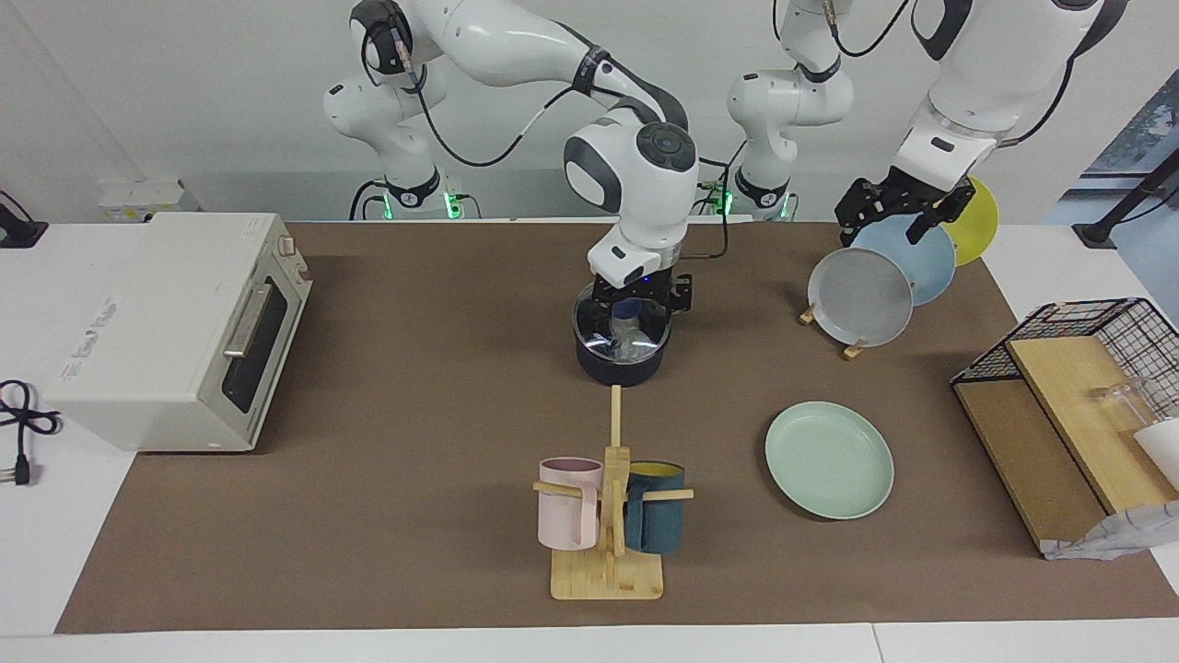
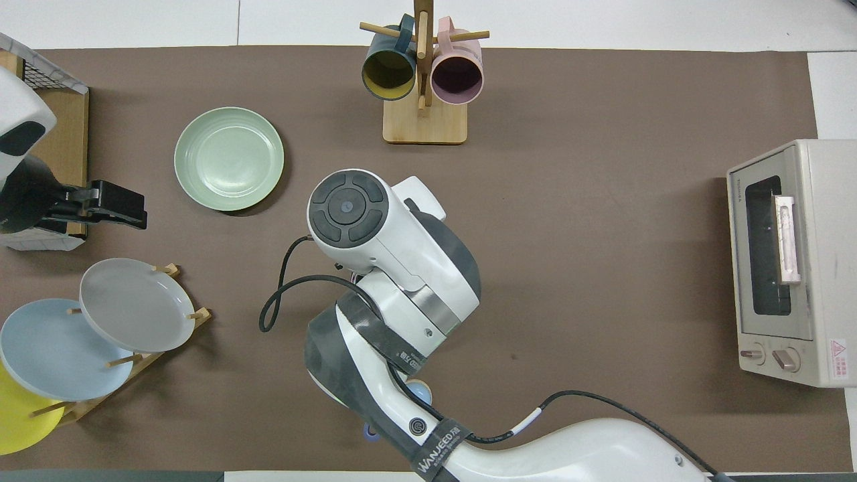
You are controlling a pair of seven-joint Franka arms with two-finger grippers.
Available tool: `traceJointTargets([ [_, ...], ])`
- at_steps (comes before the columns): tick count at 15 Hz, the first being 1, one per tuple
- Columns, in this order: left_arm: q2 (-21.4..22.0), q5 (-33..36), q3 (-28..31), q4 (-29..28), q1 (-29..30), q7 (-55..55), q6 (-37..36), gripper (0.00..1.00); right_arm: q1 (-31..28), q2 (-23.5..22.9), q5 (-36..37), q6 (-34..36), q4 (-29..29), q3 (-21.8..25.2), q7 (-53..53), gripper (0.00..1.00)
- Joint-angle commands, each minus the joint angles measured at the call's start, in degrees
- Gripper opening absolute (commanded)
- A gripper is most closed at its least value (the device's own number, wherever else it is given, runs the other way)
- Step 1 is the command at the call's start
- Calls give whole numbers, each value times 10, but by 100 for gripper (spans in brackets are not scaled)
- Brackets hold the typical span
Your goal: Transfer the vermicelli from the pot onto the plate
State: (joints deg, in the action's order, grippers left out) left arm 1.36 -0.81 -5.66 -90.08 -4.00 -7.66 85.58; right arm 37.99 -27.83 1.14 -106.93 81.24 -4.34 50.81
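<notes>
The navy pot (image 1: 620,366) stands mid-table with a glass lid (image 1: 610,337) on it; its handle is hidden. The whitish vermicelli (image 1: 634,348) shows faintly through the lid. My right gripper (image 1: 632,307) is low over the lid, at its blue knob (image 1: 630,309). In the overhead view the right arm (image 2: 375,268) covers the pot. The mint-green plate (image 1: 829,459) lies flat and bare, farther from the robots and toward the left arm's end; it also shows in the overhead view (image 2: 229,158). My left gripper (image 1: 898,219) waits high beside the plate rack.
A rack holds a grey plate (image 1: 859,296), a light blue plate (image 1: 926,262) and a yellow plate (image 1: 978,219). A mug stand (image 1: 608,516) with a pink and a teal mug stands farther out than the pot. A toaster oven (image 1: 175,327) and a wire basket (image 1: 1087,387) sit at the table's ends.
</notes>
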Motion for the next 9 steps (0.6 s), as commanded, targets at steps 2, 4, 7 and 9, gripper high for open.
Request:
traceJointTargets([
  [2, 11, -6, 1, -7, 3, 5, -6, 100, -1, 45, 6, -38, 82, -1, -22, 100],
  [4, 11, -5, 1, -7, 3, 5, -5, 100, -1, 45, 6, -37, 83, -1, -23, 94],
  [7, 11, -5, 1, -7, 3, 5, -5, 100, 4, 48, 6, -27, 83, -1, -23, 88],
  [9, 11, -5, 1, -7, 3, 5, -5, 100, 8, 49, 6, -26, 86, -1, -23, 86],
])
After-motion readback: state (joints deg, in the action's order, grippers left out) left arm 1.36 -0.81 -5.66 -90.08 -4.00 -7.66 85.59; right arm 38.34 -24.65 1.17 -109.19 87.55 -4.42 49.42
